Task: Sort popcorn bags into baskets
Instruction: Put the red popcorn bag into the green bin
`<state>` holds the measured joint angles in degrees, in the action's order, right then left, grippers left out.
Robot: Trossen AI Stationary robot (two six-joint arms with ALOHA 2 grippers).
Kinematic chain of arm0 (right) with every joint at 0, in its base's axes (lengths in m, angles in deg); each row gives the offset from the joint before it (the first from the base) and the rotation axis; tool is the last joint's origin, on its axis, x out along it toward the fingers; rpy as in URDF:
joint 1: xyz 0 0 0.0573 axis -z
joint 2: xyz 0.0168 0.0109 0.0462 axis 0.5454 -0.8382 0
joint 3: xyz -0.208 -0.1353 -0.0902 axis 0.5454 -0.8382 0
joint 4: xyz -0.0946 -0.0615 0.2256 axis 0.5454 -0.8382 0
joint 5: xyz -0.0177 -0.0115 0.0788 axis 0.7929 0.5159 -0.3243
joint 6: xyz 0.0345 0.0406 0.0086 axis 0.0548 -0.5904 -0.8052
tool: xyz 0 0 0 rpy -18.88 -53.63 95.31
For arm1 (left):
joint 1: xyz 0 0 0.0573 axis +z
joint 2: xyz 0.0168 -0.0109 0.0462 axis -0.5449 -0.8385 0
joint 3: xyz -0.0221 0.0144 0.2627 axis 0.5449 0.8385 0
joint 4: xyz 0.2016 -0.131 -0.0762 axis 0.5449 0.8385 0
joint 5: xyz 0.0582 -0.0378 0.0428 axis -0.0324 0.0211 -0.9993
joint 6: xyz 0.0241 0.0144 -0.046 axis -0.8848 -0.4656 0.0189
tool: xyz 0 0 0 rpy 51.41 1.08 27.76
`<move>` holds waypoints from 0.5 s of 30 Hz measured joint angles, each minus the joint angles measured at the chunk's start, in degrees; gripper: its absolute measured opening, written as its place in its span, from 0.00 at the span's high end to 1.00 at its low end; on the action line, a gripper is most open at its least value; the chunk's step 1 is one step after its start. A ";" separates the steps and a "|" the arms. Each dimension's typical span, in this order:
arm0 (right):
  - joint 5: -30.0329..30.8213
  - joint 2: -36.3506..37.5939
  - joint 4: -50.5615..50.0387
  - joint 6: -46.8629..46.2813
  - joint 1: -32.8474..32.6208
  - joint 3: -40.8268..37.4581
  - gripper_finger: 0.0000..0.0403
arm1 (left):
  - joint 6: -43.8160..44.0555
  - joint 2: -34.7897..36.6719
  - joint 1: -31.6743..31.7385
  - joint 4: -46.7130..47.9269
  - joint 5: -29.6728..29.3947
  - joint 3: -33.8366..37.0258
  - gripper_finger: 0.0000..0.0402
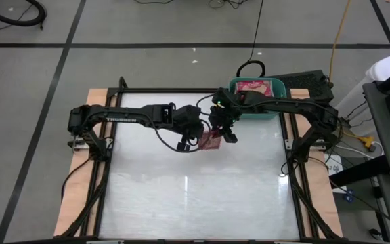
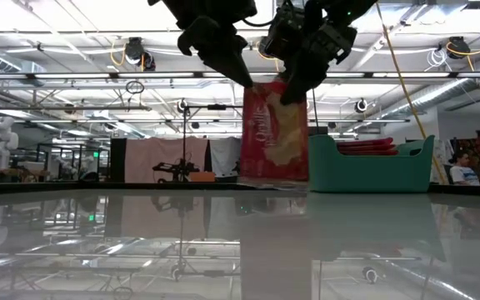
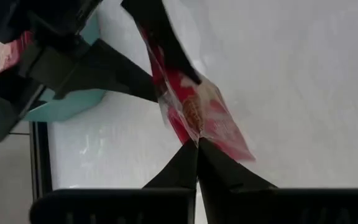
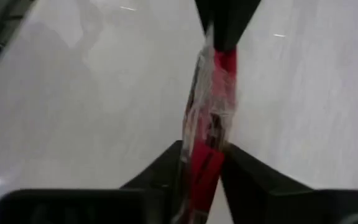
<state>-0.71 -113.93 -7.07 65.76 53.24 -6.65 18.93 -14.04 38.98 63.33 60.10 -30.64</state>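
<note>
One red popcorn bag [image 2: 275, 133] hangs upright over the middle of the table, with my left gripper shut on its top edge and my right gripper still closing on it. My left gripper [image 3: 197, 144] comes in from the table's left [image 1: 196, 130]. My right gripper [image 4: 202, 158] comes in from the right [image 1: 227, 130]. The teal basket [image 1: 234, 87] stands at the far edge, right of centre, just beyond the grippers. Red bags [image 1: 254, 87] lie inside it, and their stack shows above the rim [image 2: 369, 147] in the low view. My left gripper pinches the bag's top edge near one corner [image 3: 191, 127] between its two fingers, slanting down from above. The bag hangs below it. I cannot tell whether the bag's lower edge [image 2: 275, 177] touches the table. My right gripper is closing on the same top edge near the other corner [image 2: 294, 87], one finger to each side of the bag [image 4: 211, 140], slanting down from above. The bag hangs upright between the two grippers.
The glossy white table [image 1: 195, 196] spreads wide toward the near edge. Black frame rails [image 1: 100, 176] run along both sides. A dark box [image 1: 310, 83] and cables lie beyond the basket. In the low view a person [image 2: 461, 167] sits in the room behind.
</note>
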 joint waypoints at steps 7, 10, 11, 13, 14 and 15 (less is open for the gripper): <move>2.80 0.04 0.19 -2.68 0.38 0.00 0.98 | 6.25 0.00 0.41 -2.43 -5.93 -0.02 0.92; 2.55 0.04 -0.76 -4.52 0.48 0.00 0.97 | 7.18 0.90 0.36 -2.57 -10.18 -0.02 0.80; 2.28 0.10 -1.08 -5.21 0.69 0.00 0.97 | 8.04 1.19 0.30 -2.93 -12.20 -0.10 0.76; 2.17 0.74 -2.12 -6.13 1.06 -0.04 0.97 | 11.29 2.69 0.30 -1.92 -16.08 -0.13 0.67; 2.19 1.12 -2.53 -6.25 1.17 -0.04 0.98 | 13.69 3.30 0.41 -0.98 -17.27 -0.11 0.63; 2.30 1.91 -2.88 -6.64 1.59 -0.04 0.98 | 16.11 4.05 0.67 -1.01 -17.58 -0.11 0.59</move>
<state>1.59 -112.02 -9.96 59.12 54.83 -6.69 35.04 -9.99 39.65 62.32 42.53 -30.75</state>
